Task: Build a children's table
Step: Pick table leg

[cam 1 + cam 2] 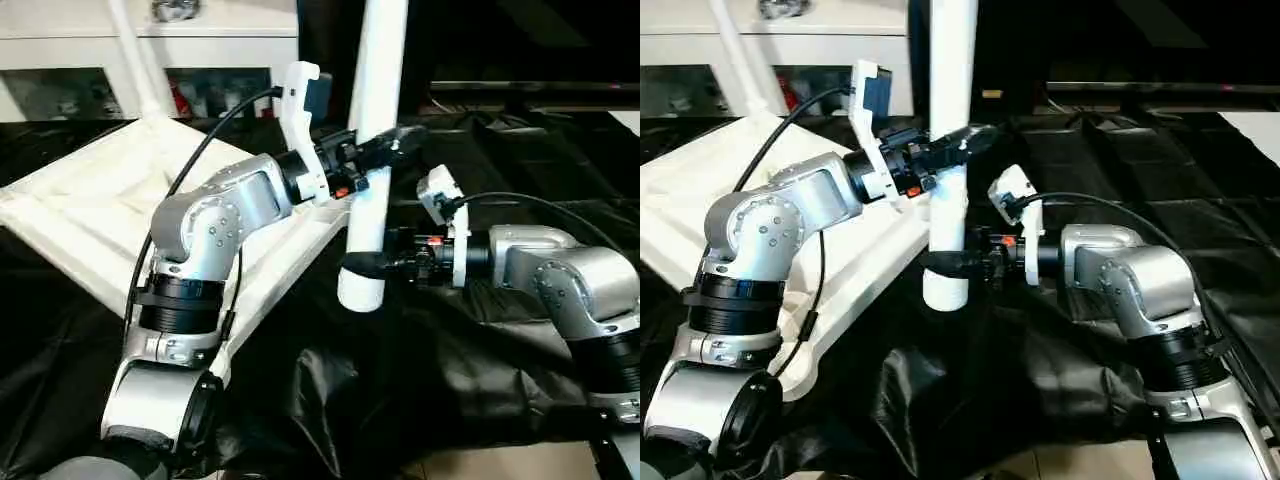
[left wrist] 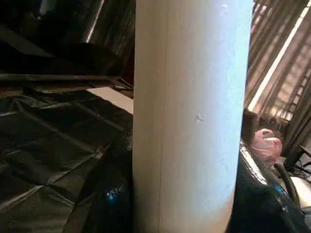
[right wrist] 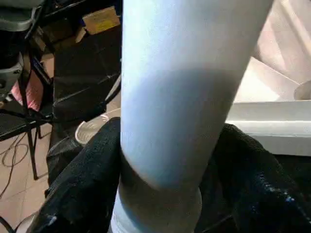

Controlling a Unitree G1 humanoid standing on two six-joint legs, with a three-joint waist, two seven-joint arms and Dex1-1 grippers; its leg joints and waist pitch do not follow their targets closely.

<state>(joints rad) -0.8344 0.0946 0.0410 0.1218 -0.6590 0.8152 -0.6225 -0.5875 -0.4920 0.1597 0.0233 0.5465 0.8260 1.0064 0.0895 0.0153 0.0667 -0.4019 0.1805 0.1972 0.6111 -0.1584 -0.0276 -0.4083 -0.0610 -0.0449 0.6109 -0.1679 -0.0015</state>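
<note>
White plastic dominates the scene — a long round leg (image 1: 372, 150) stands almost upright in mid-air, held by both arms above a black cloth (image 1: 420, 380) that covers the work area. The left tool (image 1: 385, 150) grips the leg partway up, its black fingers closed around the shaft from both sides; the left wrist view looks straight at the leg with a dark finger on either side of it. The right tool (image 1: 365, 265) sits lower, near the leg's bottom end, its fingers (image 3: 82, 179) wrapped round the shaft, though whether they press firmly or only cradle it I cannot tell.

The tabletop (image 1: 90, 220) lies upside down on the robot's left, ribbed underside up and tilted, its near edge just beside the hanging leg. Another leg (image 1: 135, 55) already rises from a far corner of it.

Two grips at different heights seem chosen to keep the leg from swinging — one steadies, one steers. The lower end hangs free, apparently so it can be guided toward a corner socket. The leg is not yet seated.
</note>
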